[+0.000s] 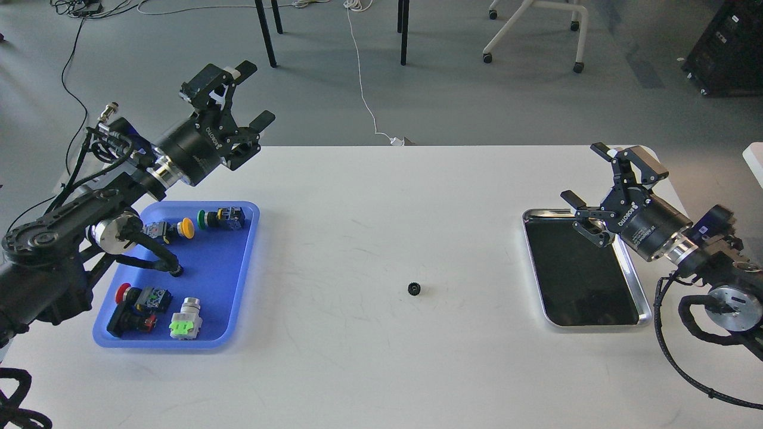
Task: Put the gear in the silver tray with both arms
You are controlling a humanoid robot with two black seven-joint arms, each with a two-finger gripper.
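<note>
A small black gear [414,289] lies alone on the white table near its middle. The silver tray [636,285] with a dark mirror-like bottom sits at the right and holds nothing. My left gripper [250,95] is open and empty, raised above the table's far left edge, well away from the gear. My right gripper [587,176] is open and empty, hovering over the tray's far end.
A blue plastic tray [232,286] at the left holds several push buttons and switches. The white table [381,369] has rounded far corners. Chair and table legs and cables stand on the grey floor beyond it.
</note>
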